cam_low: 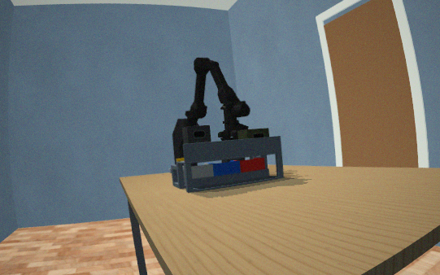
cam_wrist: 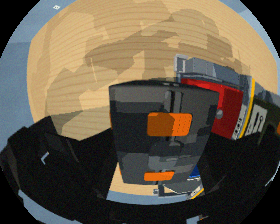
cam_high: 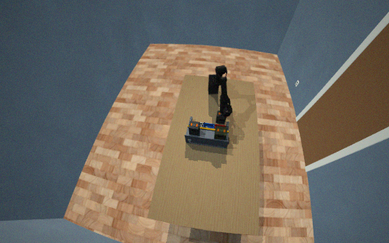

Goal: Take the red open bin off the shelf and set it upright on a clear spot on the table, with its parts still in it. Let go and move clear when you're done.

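The red open bin (cam_high: 220, 125) (cam_low: 253, 164) (cam_wrist: 231, 107) sits at one end of the lower level of the grey-blue shelf (cam_high: 208, 141) (cam_low: 228, 150), beside a blue bin (cam_high: 208, 125) (cam_low: 226, 168). Its parts are not visible. My gripper (cam_high: 221, 118) (cam_wrist: 157, 127) is shut on a dark grey box (cam_wrist: 133, 112) with orange patches, at the arm's side of the shelf, in front of the red bin. The box partly covers the red bin in the wrist view. Whether the box touches the table (cam_high: 201, 194) (cam_low: 301, 203) (cam_wrist: 91, 45) cannot be told.
On the shelf's upper level stand a dark bin (cam_high: 194, 129) (cam_low: 199, 134) and a dark green box (cam_high: 221, 133) (cam_low: 254, 133). A grey bin (cam_low: 202, 171) sits beside the blue one below. A yellow strip runs along the shelf's front.
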Robot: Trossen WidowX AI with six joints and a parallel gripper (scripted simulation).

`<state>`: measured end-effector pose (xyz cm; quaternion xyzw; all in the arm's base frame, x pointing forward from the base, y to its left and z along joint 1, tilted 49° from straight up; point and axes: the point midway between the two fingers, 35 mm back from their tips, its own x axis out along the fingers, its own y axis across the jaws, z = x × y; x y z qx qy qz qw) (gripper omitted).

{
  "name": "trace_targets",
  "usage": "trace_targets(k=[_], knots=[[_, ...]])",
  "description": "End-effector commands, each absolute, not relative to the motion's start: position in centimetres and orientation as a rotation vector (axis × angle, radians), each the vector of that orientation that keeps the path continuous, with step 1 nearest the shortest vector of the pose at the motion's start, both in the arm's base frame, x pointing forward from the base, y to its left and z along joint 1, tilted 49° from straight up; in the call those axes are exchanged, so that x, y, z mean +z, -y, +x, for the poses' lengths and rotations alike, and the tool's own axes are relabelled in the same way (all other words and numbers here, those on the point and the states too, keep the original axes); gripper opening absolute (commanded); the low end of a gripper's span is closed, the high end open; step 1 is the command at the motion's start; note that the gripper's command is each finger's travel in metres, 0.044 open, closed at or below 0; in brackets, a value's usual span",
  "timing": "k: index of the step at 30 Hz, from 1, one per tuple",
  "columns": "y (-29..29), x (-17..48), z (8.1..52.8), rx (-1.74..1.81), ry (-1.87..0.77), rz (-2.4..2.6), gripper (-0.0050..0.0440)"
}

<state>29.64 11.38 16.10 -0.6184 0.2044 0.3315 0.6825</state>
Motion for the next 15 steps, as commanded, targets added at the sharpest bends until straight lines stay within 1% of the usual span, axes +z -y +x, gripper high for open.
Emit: trace_targets(k=[1,15], knots=[[-11.42,18.74,29.81,0.698,-0.396,-1.380,0.0000],[-11.44,18.23,29.89,0.705,-0.406,-1.382,0.0000]])
